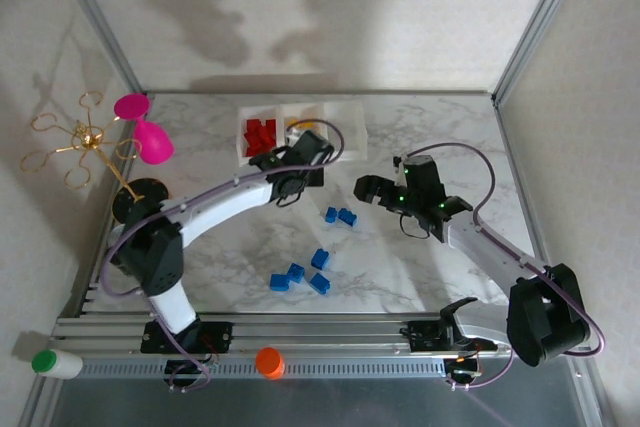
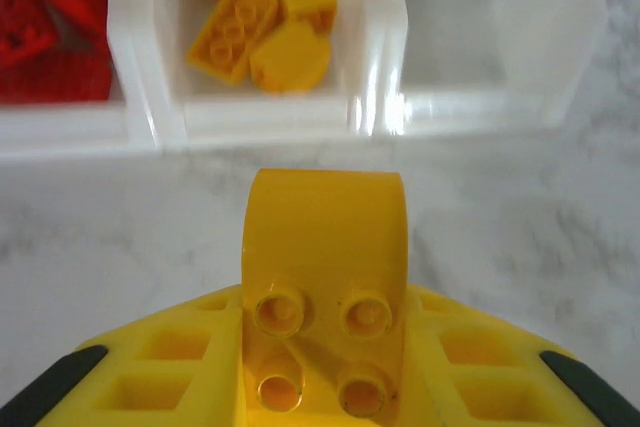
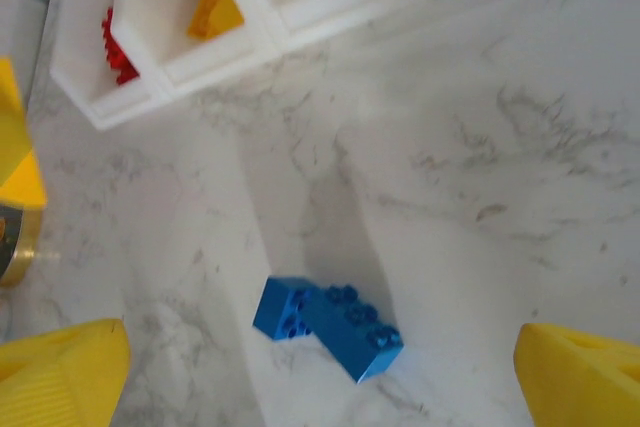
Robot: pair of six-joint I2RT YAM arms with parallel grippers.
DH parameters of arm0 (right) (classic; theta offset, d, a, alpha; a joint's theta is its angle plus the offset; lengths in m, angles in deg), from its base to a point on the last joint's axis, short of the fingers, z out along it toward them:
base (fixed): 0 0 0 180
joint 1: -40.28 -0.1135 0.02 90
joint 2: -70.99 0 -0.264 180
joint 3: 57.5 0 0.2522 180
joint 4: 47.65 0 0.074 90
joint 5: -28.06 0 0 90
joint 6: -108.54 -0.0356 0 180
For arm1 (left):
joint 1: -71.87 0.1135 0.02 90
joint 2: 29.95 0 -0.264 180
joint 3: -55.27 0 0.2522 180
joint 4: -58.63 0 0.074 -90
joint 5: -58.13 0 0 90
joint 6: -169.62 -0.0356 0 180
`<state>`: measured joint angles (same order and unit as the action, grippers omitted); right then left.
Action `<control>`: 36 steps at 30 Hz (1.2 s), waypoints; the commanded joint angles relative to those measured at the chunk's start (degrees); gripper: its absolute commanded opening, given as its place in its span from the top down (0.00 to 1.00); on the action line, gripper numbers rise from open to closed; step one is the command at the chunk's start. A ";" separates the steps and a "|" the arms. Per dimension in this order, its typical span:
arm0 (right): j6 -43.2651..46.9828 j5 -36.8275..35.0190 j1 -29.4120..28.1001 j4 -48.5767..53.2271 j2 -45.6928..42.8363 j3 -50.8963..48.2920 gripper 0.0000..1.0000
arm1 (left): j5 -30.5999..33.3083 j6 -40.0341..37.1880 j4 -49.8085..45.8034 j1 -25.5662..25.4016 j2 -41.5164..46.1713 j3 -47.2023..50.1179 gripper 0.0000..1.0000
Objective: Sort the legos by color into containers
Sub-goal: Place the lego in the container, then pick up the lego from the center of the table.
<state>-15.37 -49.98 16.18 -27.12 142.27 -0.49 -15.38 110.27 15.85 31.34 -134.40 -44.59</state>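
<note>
My left gripper [image 1: 298, 169] is shut on a yellow lego [image 2: 325, 247], held just in front of the containers [image 1: 352, 125]. In the left wrist view the brick stands between the fingers [image 2: 150, 377], short of the middle bin's wall [image 2: 280, 117]. That bin holds several yellow legos [image 2: 255, 22], the left bin holds red legos [image 1: 262, 135], and the right bin [image 2: 490, 17] looks empty. My right gripper [image 1: 372, 190] is open above two touching blue legos [image 3: 325, 325], which lie on the table below its spread fingers [image 3: 60, 372]. Several more blue legos [image 1: 300, 275] lie nearer the front.
A pink goblet [image 1: 150, 137] and a gold wire stand [image 1: 85, 137] are at the left edge, beside a black disc [image 1: 140, 202]. An orange cap [image 1: 269, 361] and a green-capped white bottle [image 1: 55, 363] rest on the front rail. Metal frame posts rise at the back corners.
</note>
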 commanded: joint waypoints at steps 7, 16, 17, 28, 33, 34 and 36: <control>3.15 -2.26 0.25 -3.25 3.89 4.07 0.01 | 3.21 -3.33 6.58 8.18 -19.14 -18.02 0.74; 7.14 -3.76 -0.34 -1.27 6.94 4.34 0.01 | -2.60 -2.64 0.48 10.78 -28.07 -33.67 0.37; 7.59 -4.23 -0.70 -0.54 7.39 4.67 0.01 | -3.21 -2.54 0.55 10.86 -26.80 -32.65 0.36; 10.55 -11.67 -8.04 8.79 11.42 5.30 0.07 | -8.91 4.35 14.44 6.04 8.51 10.52 0.28; 10.96 -13.83 -12.05 10.78 12.66 3.78 0.13 | -8.96 7.83 17.55 1.96 21.78 25.79 0.21; 11.18 -14.47 -13.01 11.17 13.15 3.78 0.14 | -9.02 8.48 17.98 1.00 24.30 28.36 0.19; 12.37 -15.89 -14.27 12.45 14.50 4.20 0.15 | -9.01 10.19 18.51 -0.49 28.19 32.44 0.16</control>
<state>-4.73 -62.61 3.52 -18.16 154.93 4.18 -23.71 117.09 32.48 32.26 -109.24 -16.75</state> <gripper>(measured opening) 0.859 0.833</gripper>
